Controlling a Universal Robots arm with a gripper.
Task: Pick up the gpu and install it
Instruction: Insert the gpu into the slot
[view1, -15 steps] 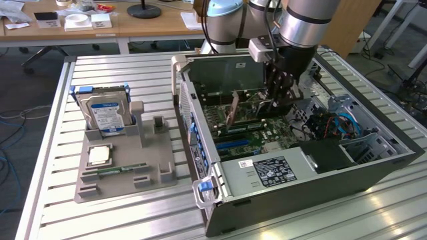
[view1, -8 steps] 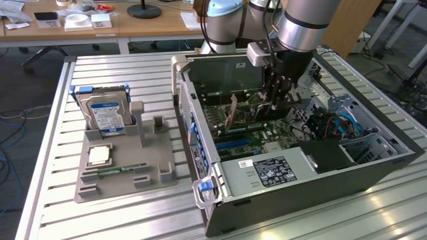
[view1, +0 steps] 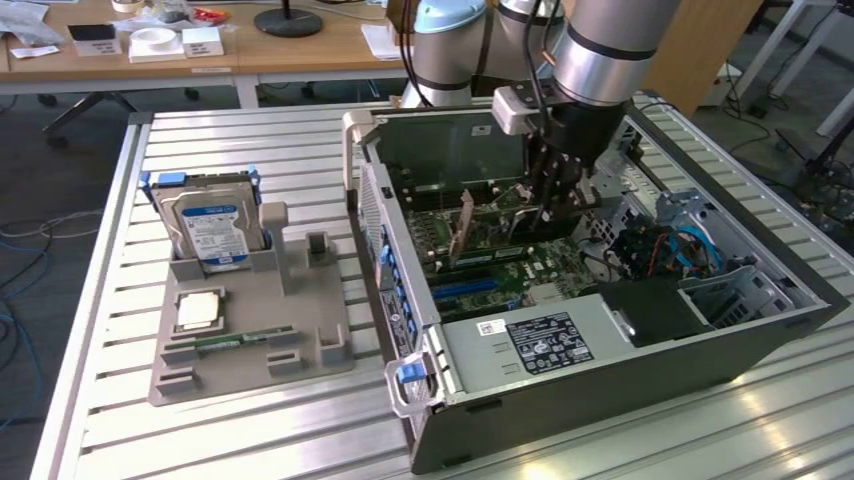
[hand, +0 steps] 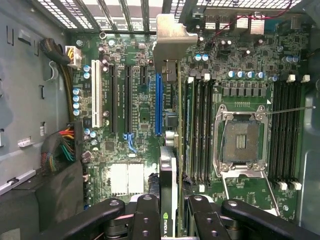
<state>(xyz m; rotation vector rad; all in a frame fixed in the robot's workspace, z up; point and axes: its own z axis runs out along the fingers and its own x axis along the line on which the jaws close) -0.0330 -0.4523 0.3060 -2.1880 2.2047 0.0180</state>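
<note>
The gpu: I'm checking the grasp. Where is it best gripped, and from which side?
Pinch the gpu across its flat faces at the top edge, from above: it stands on edge over the motherboard, as the gripper holds it now.

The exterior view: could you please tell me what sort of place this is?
Likely a robotics lab: the gripper holds the gpu inside an open computer case on a slatted metal table, with office desks behind.

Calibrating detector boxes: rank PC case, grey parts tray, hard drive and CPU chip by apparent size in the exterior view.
1. PC case
2. grey parts tray
3. hard drive
4. CPU chip
</note>
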